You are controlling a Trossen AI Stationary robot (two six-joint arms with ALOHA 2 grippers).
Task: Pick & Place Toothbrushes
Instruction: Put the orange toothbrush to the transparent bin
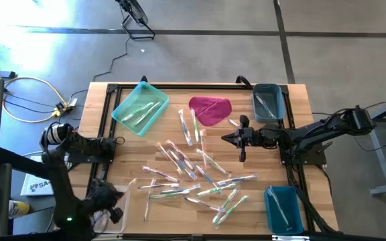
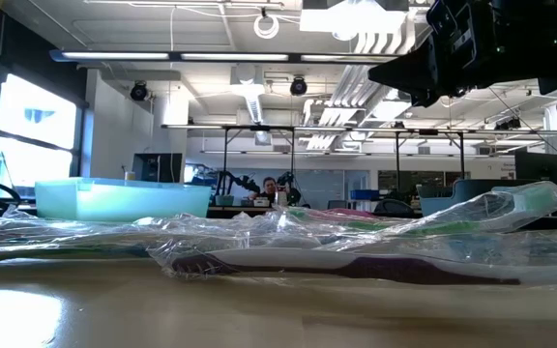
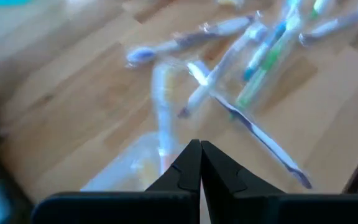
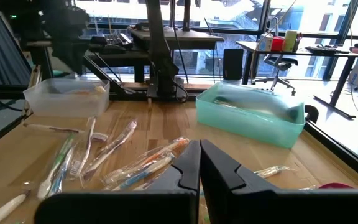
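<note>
The left gripper (image 3: 200,163) hangs clenched and empty near the clear bin (image 1: 109,219), so a drop seems just done. The right gripper (image 1: 228,138) waits clenched above the surface (image 1: 260,164). Next, the left gripper must open over the scattered toothbrushes (image 1: 193,177).

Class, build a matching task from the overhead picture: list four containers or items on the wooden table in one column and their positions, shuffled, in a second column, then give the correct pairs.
Things:
1. light turquoise plastic tray
2. magenta cloth
3. grey-blue plastic bin
4. bright blue plastic bin

Places, as the high view shows them:
A. near edge of the table, right side
B. far right corner
C. far edge, left of centre
D. far edge, middle, between two containers

Pairs: 1-C, 2-D, 3-B, 4-A
</note>
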